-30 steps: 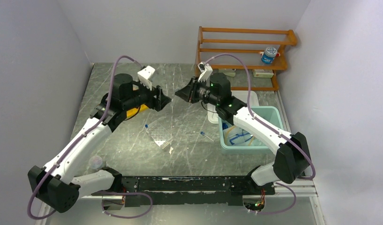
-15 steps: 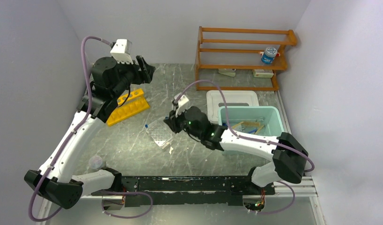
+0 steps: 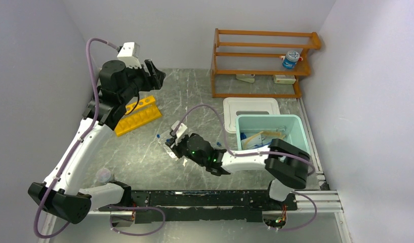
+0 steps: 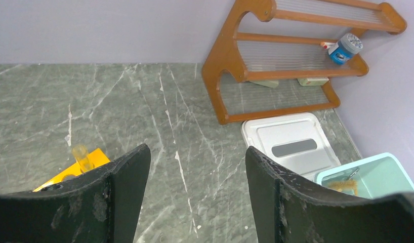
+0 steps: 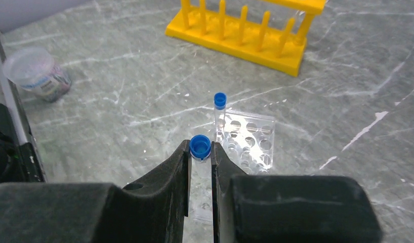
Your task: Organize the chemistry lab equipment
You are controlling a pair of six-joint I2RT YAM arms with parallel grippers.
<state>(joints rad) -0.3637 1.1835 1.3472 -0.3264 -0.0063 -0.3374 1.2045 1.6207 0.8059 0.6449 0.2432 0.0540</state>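
My right gripper [image 5: 200, 152] is shut on a small clear blue-capped tube [image 5: 200, 147] and holds it upright just above the near end of the clear holed tray [image 5: 248, 142]. A second blue-capped tube [image 5: 220, 104] stands at the tray's far edge. In the top view the right gripper [image 3: 172, 144] is low over the tray at the table's middle. The yellow holed rack [image 3: 138, 116] lies at the back left and shows in the right wrist view [image 5: 245, 30]. My left gripper [image 3: 154, 73] is open and empty, raised above the rack; it also shows in its own wrist view [image 4: 197, 152].
The pale teal tub [image 3: 296, 126] stands at the right with items inside, partly hidden by my right arm. Its white lid [image 3: 250, 106] lies behind it. The orange shelf [image 3: 260, 55] stands at the back right. A small clear jar [image 3: 103, 175] sits near the left arm's base.
My right arm swung from the table's back centre down and toward the near left, ending over the clear tray. My left arm rose to the back left, then held nearly still.
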